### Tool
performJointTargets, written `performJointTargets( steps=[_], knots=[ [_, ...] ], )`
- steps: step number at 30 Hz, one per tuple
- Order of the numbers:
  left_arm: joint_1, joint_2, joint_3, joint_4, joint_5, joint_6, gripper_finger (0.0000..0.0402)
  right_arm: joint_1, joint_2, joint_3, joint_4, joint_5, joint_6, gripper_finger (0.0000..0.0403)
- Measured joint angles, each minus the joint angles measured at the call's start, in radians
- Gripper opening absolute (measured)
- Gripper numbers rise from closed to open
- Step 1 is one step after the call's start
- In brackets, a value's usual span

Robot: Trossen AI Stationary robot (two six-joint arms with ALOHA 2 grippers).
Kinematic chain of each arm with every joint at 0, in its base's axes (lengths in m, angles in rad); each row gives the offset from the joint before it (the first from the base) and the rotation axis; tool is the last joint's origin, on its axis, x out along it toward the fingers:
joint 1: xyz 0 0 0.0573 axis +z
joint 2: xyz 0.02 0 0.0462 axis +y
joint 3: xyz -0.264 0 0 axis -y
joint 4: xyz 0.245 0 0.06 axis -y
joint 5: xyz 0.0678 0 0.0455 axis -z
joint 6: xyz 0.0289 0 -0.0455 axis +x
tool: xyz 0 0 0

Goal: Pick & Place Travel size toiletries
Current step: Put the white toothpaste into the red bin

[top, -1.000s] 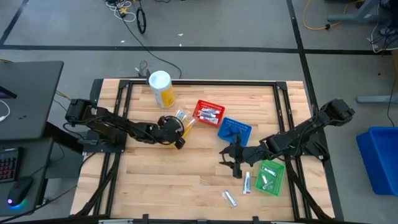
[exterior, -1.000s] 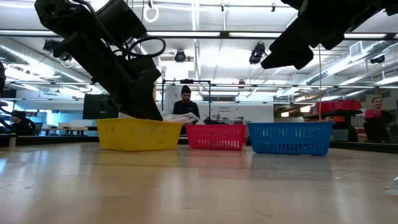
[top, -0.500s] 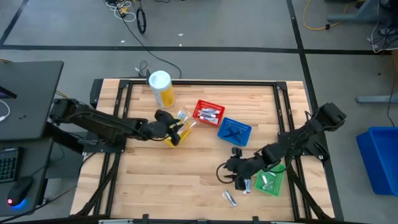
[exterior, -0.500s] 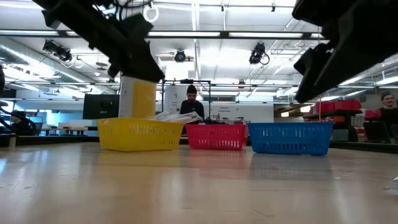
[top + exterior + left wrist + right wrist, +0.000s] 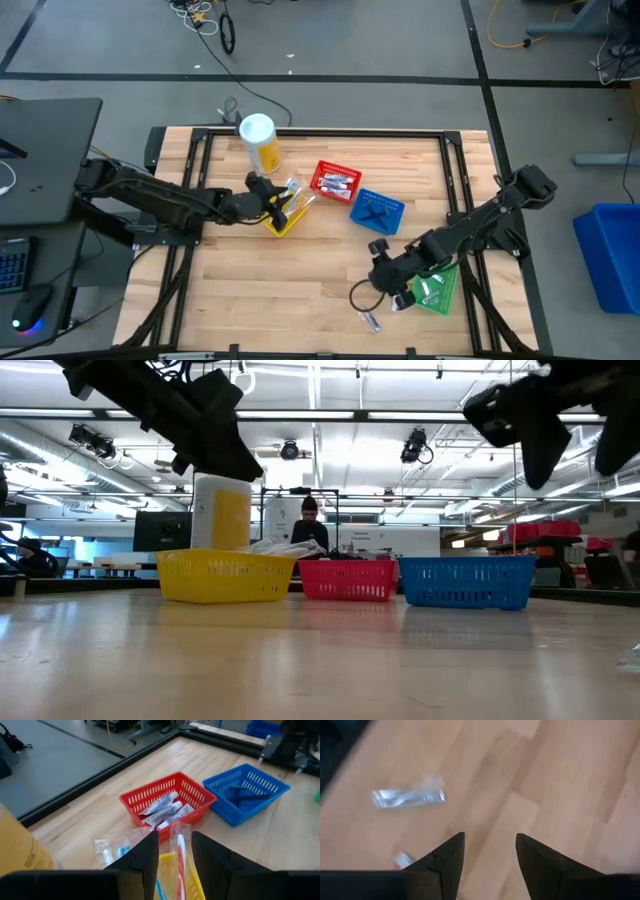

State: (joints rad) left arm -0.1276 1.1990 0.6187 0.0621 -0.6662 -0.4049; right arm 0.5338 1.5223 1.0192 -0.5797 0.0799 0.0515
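Yellow basket (image 5: 226, 576), red basket (image 5: 347, 580), blue basket (image 5: 465, 581), canister (image 5: 221, 511) behind, dark arms overhead

Grey floor (image 5: 380, 40), ceiling lights (image 5: 330, 455), seated person (image 5: 308, 525) behind table.

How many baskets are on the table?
4: yellow basket under the left gripper, red basket mid-table, blue basket beside it, green basket near the right arm.
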Motion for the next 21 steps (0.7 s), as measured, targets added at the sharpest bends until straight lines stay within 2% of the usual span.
performJointTargets(
  steps=[4, 12, 21],
  knots=[
    [0.000, 0.015, -0.001, -0.005, 0.002, -0.004, 0.0123, -0.045, 0.000, -0.024, -0.072, -0.036, -0.074, 0.0183],
    [0.016, 0.030, 0.000, 0.014, -0.037, 0.002, 0.0122, -0.137, 0.000, -0.029, -0.151, -0.316, -0.201, 0.0204],
    [0.032, 0.030, 0.000, 0.018, -0.058, 0.006, 0.0122, -0.103, 0.132, -0.013, -0.174, -0.372, -0.369, 0.0210]
  ],
)
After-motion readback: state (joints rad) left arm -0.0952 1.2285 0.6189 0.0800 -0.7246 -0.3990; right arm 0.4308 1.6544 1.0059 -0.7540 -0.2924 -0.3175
